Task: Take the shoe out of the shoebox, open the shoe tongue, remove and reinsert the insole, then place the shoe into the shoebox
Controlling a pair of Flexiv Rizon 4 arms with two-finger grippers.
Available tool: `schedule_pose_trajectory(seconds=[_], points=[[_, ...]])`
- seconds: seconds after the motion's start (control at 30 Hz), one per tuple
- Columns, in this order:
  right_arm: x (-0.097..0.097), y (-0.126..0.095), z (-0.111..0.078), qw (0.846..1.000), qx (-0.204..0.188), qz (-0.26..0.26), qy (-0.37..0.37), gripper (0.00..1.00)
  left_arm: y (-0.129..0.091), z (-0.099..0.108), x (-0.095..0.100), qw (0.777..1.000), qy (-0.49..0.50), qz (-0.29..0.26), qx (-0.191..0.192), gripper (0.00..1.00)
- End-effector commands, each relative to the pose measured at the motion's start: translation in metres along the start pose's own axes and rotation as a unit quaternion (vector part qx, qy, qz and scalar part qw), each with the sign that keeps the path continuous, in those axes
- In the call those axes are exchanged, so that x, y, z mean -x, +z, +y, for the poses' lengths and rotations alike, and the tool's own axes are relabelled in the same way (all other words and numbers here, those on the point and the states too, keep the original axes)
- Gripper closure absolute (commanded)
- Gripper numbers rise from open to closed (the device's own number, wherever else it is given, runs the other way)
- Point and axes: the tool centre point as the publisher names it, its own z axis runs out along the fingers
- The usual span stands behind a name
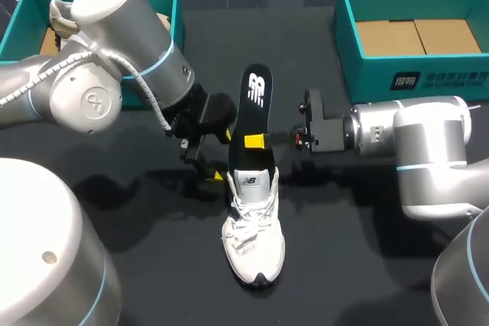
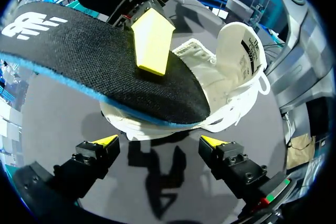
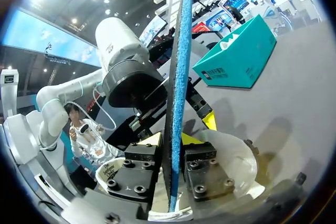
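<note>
Black table [image 1: 344,265]: right jaws pinching insole [image 1: 256,112] over shoe [image 1: 254,227]; left jaws spread beside heel.

The head view looks down from above and behind onto the whole table [image 1: 344,265]. The left wrist view sits low and close behind the left end effector [image 2: 160,141], facing the white shoe [image 2: 231,72] and the insole [image 2: 94,66]. The right wrist view looks edge-on along that insole, very near, towards the left arm [image 3: 126,77]. All three views share the shoe and insole.
</note>
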Motion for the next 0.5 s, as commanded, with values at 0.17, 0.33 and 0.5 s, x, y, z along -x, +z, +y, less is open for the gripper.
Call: schedule_pose_trajectory(seconds=[0.17, 0.33, 0.5], points=[[0.0042, -0.0009, 0.0096, 1.0, -0.007, -0.003, 0.007, 0.93, 0.0002, 0.0, 0.0002, 1.0, 0.001, 0.0, 0.001, 0.0], [0.006, 0.0008, 0.0085, 1.0, -0.013, -0.007, 0.012, 1.0, 0.0002, 0.0, 0.0002, 1.0, 0.001, 0.0, 0.001, 0.0], [0.0068, 0.0013, 0.0002, 1.0, -0.016, -0.01, 0.021, 1.0, 0.0002, 0.0, 0.0002, 1.0, 0.001, 0.0, 0.001, 0.0]])
